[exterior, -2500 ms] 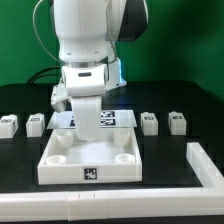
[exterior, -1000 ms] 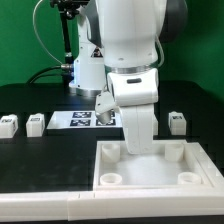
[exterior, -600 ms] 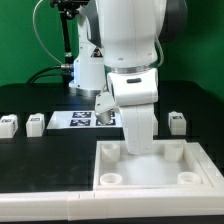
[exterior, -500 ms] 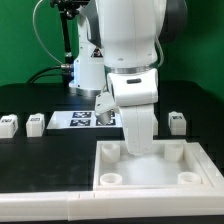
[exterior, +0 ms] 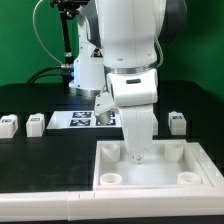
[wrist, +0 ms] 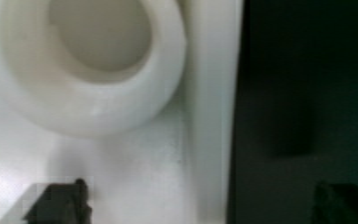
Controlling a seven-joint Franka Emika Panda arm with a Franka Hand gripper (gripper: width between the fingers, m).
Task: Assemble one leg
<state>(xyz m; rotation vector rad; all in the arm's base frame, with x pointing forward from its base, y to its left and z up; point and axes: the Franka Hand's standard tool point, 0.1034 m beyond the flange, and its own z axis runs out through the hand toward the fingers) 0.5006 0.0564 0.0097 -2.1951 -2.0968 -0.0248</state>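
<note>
The large white tabletop (exterior: 150, 184) lies at the front on the exterior view's right, with round sockets in its corners. My gripper (exterior: 137, 153) is down at its back wall. In the wrist view the gripper (wrist: 202, 192) is open. One finger (wrist: 59, 200) is over the white inside of the tabletop (wrist: 149, 160), beside a round socket (wrist: 91, 55). The other finger (wrist: 345, 200) is over the dark table outside. Three legs show: two on the left (exterior: 9, 125) (exterior: 36, 124) and one on the right (exterior: 178, 121). The arm hides the fourth.
The marker board (exterior: 75, 119) lies behind the tabletop, partly hidden by the arm. A white rail (exterior: 40, 207) runs along the table's front edge. A green backdrop and cables stand at the back.
Since 2.5 s ago the tabletop has gone from the middle to the front right, with the arm. In the last second only the fingertips have come slightly into view at the back wall.
</note>
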